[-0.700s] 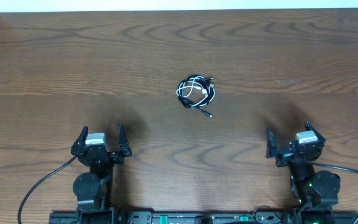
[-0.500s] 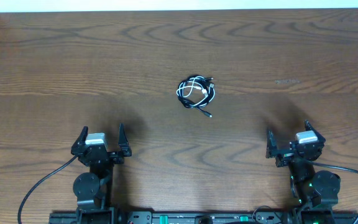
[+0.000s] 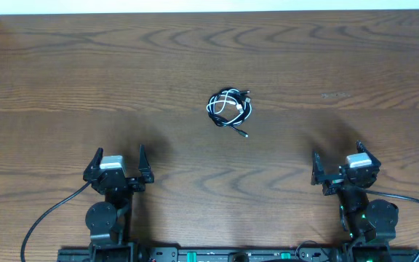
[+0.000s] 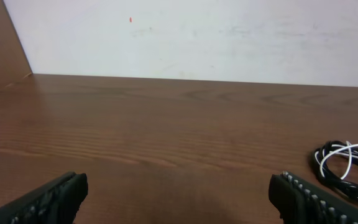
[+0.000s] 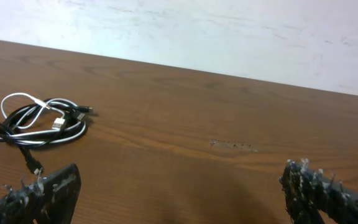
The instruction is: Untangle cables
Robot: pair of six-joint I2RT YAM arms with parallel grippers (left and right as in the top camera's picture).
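Cables (image 3: 230,109) overhead: black and white cords wound into one small coil on the table (image 3: 64,73), past the middle, well apart from both arms. Left gripper (image 3: 117,156) and right gripper (image 3: 338,154) low at the near edge, jaws spread wide, holding nothing. From the left wrist: cables (image 4: 347,171) at far right, white loop laid across black strands, own fingers (image 4: 48,202) wide apart and empty. From the right wrist: cables (image 5: 42,121) at left, black tail with a plug trailing toward the camera. Probably light, limp and quick to slide on smooth wood, so likely to drag whole if tugged at one spot. Best taken at the free black tail with one hand, the outer white loop with the other.
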